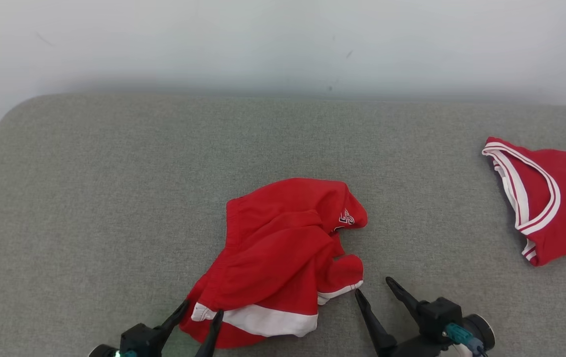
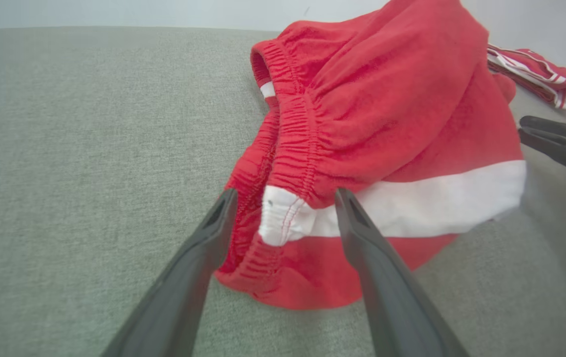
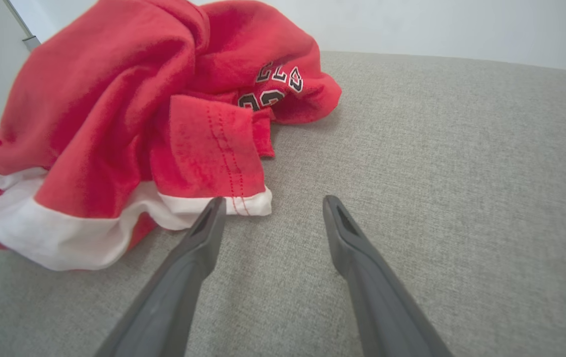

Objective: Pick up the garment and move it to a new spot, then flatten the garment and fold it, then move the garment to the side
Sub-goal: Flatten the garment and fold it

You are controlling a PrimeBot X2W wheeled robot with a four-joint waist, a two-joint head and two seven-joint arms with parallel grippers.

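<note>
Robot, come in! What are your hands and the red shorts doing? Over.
Left gripper open astride waistband, right gripper open beside hem. Red shorts crumpled, unfolded. Jersey far right, not blocking.

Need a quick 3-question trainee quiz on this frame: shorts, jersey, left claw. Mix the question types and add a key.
1. True or false: the red shorts lie flat and neatly folded on the grey cushion.
2. The left claw is: A) shut on the shorts; B) open, with one finger on each side of the waistband end; C) shut, well away from the shorts.
3. Fill in: the jersey lies on the robot's ___ side of the shorts.
Key: 1 false, they are crumpled; 2 B; 3 right.
</note>
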